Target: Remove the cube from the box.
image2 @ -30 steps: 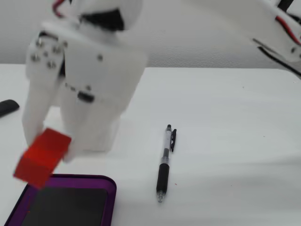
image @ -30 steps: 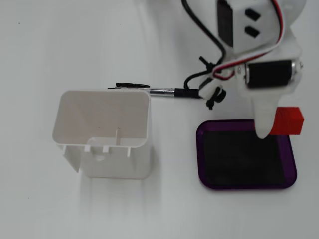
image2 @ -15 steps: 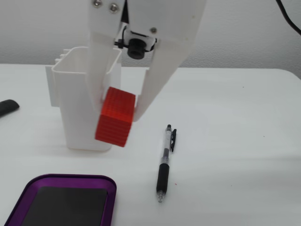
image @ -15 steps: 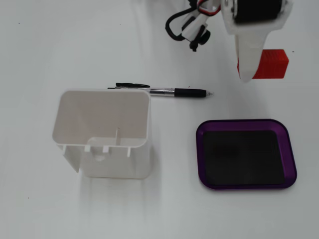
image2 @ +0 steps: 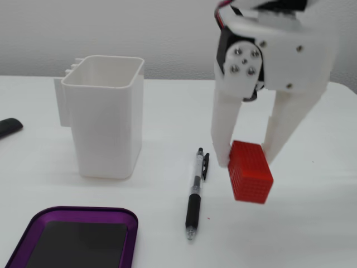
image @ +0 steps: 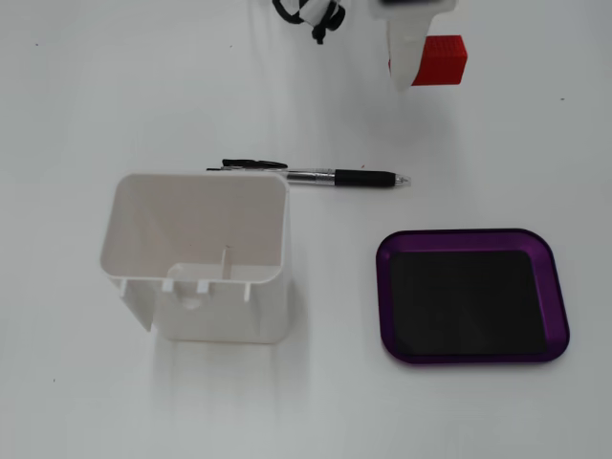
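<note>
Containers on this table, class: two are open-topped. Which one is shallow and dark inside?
The purple-rimmed tray, with its flat black bottom; it lies empty. The other, the white plastic container, is tall, deep and white throughout. The gripper holds the red cube away from both.

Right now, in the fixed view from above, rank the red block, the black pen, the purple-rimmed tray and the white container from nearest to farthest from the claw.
1. Small red textured block: at the claw, top right.
2. Black-grip pen: below, centre.
3. Purple-rimmed black tray and tall white plastic container: too close to call; tray lower right, container lower left.
</note>
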Tool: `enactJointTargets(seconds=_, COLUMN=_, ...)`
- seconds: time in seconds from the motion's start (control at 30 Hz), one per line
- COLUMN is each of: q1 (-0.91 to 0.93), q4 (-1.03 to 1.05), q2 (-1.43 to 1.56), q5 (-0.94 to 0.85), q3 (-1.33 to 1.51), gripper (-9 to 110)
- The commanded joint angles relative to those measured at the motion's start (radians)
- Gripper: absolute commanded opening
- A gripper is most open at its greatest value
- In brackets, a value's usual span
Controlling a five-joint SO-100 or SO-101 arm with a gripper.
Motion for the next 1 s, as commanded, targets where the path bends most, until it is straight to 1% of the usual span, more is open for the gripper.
enactJointTargets(seconds=0.0, q1=0.003, q4=-0.16, q2=0.13, q5=0.002, q3=0.242, gripper=0)
enactJointTargets(seconds=0.17, q1=0.005, q4=-0.314, q2=0.167, q5=-0.032, q3=0.425, gripper=0)
enactJointTargets(seconds=0.43, q1=0.006, q4=-0.431, q2=0.166, q5=-0.049, q3=0.509, gripper=0)
enactJointTargets(seconds=0.57, q1=0.006, q4=-0.426, q2=0.166, q5=-0.092, q3=0.517, gripper=2)
enactJointTargets(seconds=0.8, q1=0.005, q4=-0.407, q2=0.179, q5=-0.097, q3=0.512, gripper=18)
enactJointTargets(seconds=0.97, q1=0.005, q4=-0.298, q2=0.184, q5=-0.098, q3=0.465, gripper=23)
